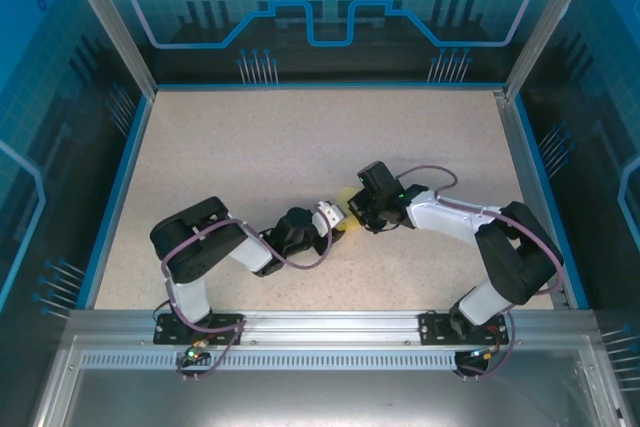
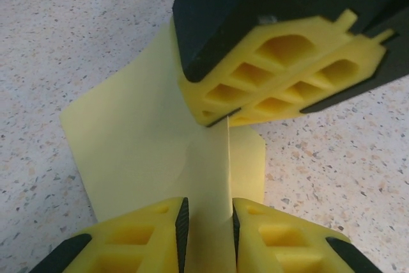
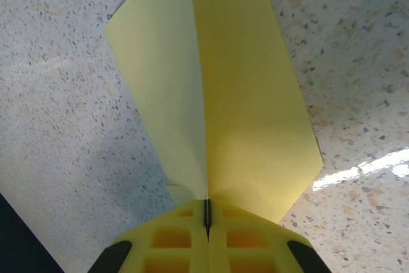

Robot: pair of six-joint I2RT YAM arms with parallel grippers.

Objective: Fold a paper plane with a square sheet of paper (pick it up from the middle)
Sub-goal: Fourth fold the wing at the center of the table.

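The two arms meet near the middle of the speckled surface (image 1: pixel 300 137), their tips almost nose to nose, with a pale-yellow sheet of paper (image 1: pixel 346 196) between them. From above, little of the sheet shows past the arm tips.

The right jaws are pressed together on the sheet, gripping it along a sharp centre crease. In the right wrist view, the two yellow fingers (image 3: pixel 172 241) sit flush with only a thin dark line between them. The paper (image 3: pixel 249 94) fans out from that pinch in two slanted panels. The left one stands more upright, while the right one spreads wider and flatter.

In the left wrist view, the sheet (image 2: pixel 140 151) stands up off the surface as a folded, tent-like shape, its lower edge near the surface. The right arm's fingers (image 2: pixel 281 75) clamp its upper part. The left jaws stand a little apart at the near end, with the raised fold running into the gap between their fingers (image 2: pixel 137 238). I cannot tell whether their pads press on the paper.
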